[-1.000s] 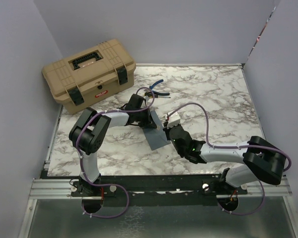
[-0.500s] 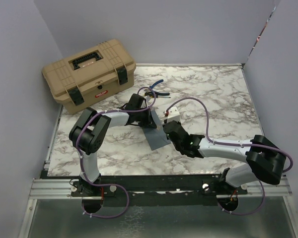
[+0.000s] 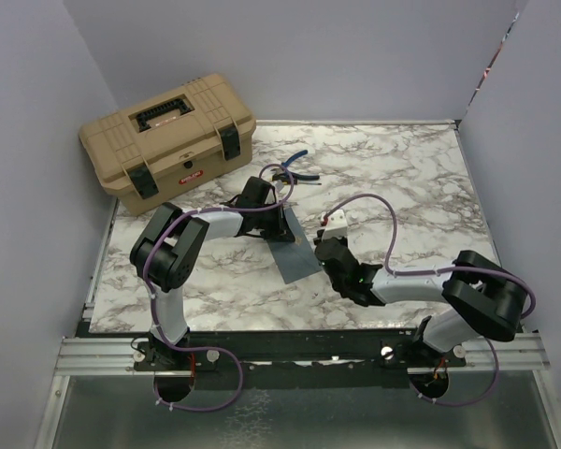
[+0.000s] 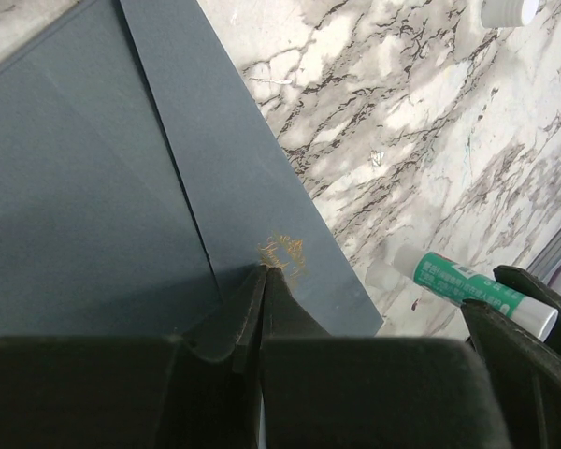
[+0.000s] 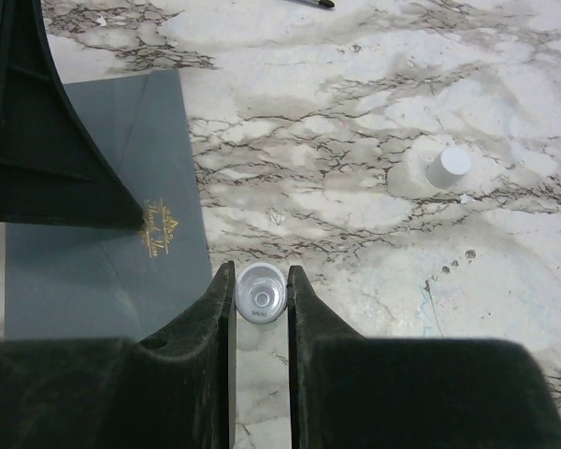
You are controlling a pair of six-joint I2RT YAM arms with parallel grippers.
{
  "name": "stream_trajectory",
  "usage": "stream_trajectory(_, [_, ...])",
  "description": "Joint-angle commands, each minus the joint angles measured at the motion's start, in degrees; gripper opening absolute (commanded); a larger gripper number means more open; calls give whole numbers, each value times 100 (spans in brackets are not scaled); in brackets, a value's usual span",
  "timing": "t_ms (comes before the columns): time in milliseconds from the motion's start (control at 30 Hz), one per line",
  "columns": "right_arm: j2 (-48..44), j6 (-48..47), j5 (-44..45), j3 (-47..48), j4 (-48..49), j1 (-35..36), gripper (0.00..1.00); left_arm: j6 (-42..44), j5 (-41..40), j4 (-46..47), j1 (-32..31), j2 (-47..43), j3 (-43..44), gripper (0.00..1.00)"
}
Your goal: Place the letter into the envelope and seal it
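Observation:
The blue-grey envelope (image 3: 294,254) lies flat on the marble table, its flap folded down, with a gold mark (image 5: 159,224) near the flap's tip. My left gripper (image 4: 264,271) is shut, its tips pressing on the envelope (image 4: 103,187) beside the gold mark (image 4: 282,253). My right gripper (image 5: 261,281) is shut on a glue stick (image 5: 261,293), just off the envelope's (image 5: 103,271) right edge. The green-and-white glue stick (image 4: 467,288) also shows in the left wrist view. The letter is out of view.
A white cap (image 5: 448,168) lies on the marble to the right of the envelope. A tan toolbox (image 3: 168,140) stands at the back left. Blue-handled pliers (image 3: 294,164) lie beside it. Walls close in the table on three sides.
My right gripper with the glue stick swung in toward the envelope's edge, then drew back a little to the right. My left gripper has stayed pressed on the envelope.

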Motion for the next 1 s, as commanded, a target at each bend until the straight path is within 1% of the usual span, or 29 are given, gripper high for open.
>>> stream_trajectory(0, [-358,-7,117,-126,-25,-8,0,206,-199,-445,-6,61,-139,0])
stream_trajectory(267, [-710,105,-137,-116,-232,-15,0,197,-216,-446,-8,83,-108,0])
stream_trajectory(767, [-269,385,-349,-181,-269,-15,0,206,-212,-454,-6,91,-126,0])
stream_trajectory(967, [-191,283,-376,-205,-155,-14,0,206,-211,-461,-10,83,-123,0])
